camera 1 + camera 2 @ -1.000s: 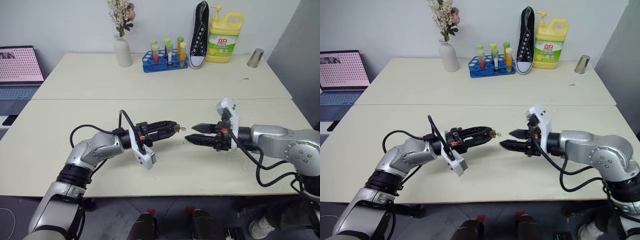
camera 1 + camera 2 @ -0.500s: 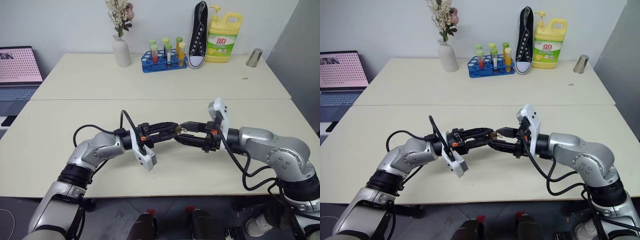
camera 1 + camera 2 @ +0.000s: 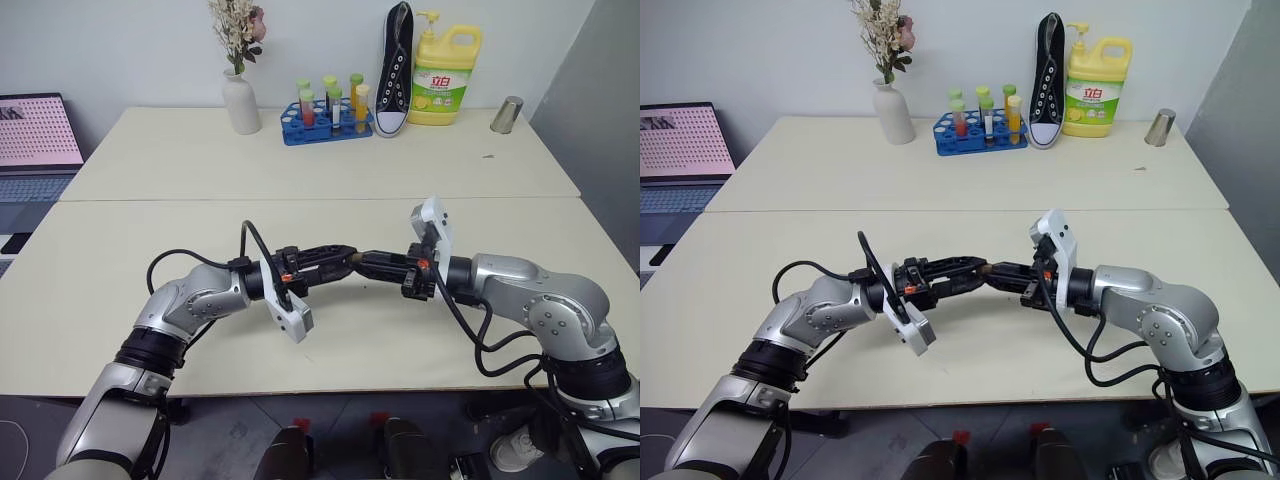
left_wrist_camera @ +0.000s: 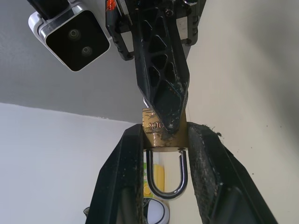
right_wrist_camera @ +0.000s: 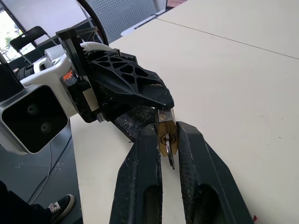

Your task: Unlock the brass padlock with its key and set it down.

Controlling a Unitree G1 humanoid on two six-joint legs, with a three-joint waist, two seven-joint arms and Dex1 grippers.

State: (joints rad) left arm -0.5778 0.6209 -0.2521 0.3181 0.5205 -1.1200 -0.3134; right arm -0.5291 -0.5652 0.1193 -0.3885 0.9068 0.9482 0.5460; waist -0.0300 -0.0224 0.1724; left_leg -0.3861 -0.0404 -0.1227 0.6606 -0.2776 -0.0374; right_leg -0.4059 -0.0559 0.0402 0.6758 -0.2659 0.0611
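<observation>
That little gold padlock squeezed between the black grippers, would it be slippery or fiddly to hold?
Probably slippery: the brass padlock looks smooth and polished. Likely fiddly too, being narrower than a finger of the left gripper pinching it. Its thin silver shackle looks rigid, so it should not flop.

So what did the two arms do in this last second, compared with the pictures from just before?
The right hand came in from the right, across the gap, and its fingers, apart before, closed at the padlock, where a key sticks out. The left hand stayed put, gripping the padlock's body above the table. The vase, tube rack, shoe and bottle did not move.
</observation>
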